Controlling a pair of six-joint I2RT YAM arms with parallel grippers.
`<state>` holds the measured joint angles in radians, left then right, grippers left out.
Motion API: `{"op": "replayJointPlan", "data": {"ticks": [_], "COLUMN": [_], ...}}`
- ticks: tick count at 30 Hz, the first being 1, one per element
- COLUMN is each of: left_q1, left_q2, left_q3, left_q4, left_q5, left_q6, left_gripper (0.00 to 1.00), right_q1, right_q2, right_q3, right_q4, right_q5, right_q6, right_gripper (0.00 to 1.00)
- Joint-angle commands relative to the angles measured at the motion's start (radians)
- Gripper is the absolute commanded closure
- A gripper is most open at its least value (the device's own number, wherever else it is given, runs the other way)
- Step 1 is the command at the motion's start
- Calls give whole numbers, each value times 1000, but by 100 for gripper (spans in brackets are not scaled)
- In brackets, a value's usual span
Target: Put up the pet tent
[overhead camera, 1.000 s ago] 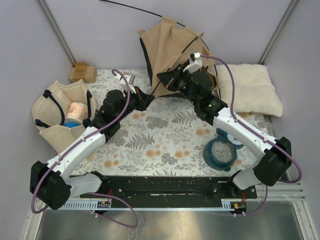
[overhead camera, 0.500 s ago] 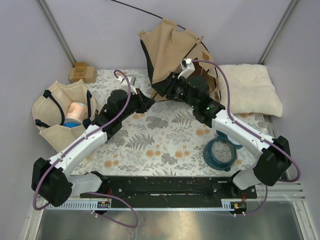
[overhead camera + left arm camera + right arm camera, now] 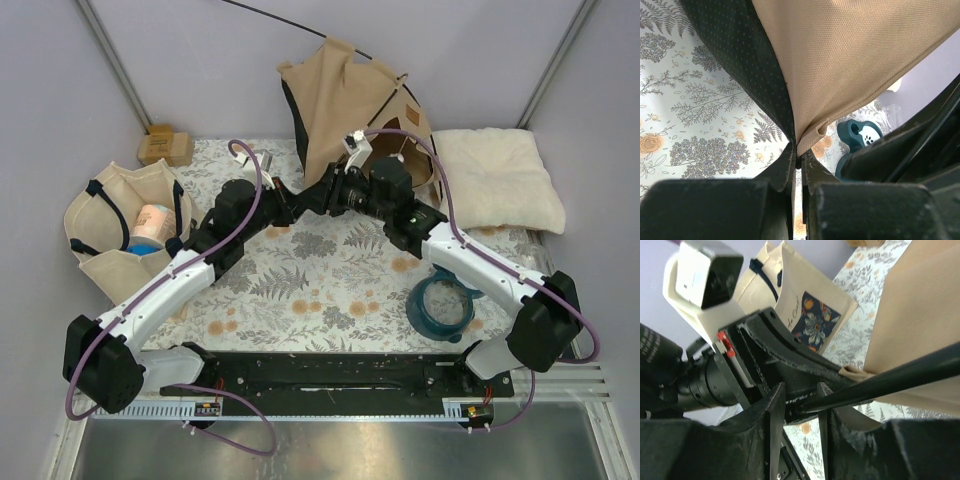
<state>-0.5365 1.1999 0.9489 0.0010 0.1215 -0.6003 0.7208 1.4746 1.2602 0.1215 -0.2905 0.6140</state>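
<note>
The left end effector point(image 3: 798, 158) pinches the bottom corner of the pet tent point(image 3: 345, 105), which rises just beyond it, while the right end effector point(image 3: 801, 399), close alongside, closes around the tent's thin dark pole point(image 3: 900, 372).

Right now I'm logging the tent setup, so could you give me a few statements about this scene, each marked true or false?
1. The left gripper is shut on a corner of the pet tent. True.
2. The pillow lies inside the tent. False: it lies outside, beside the tent.
3. The tote bag stands at the left side of the table. True.
4. The teal bowl sits in the tote bag. False: it sits on the table, right of centre.
5. A dark pole passes between the fingers of the right gripper. True.
</note>
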Motion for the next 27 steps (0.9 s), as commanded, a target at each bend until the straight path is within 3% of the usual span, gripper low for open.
{"op": "replayJointPlan", "data": {"ticks": [1, 3, 4, 5, 16, 27], "left_q1": [-5, -5, -5, -5, -3, -3], "left_q2": [6, 6, 4, 3, -117, -132], "left_q3": [5, 4, 4, 2, -166, -226], "left_q4": [33, 33, 31, 28, 77, 90], "left_q5": [-31, -29, -31, -29, 61, 95], "left_q6": [-4, -4, -1, 5, 283, 373], "left_gripper": [100, 100, 100, 100, 100, 100], "right_q1": [25, 22, 25, 25, 6, -14], "right_q2": [-20, -14, -11, -13, -100, -128], "right_q3": [-21, -18, -15, -12, -7, 10], "right_q4": [4, 3, -3, -16, 30, 136], "right_q5": [-90, -93, -87, -63, 352, 497], "right_q6": [-14, -10, -8, -4, -39, -59], "right_gripper": [61, 80, 96, 100, 100, 100]}}
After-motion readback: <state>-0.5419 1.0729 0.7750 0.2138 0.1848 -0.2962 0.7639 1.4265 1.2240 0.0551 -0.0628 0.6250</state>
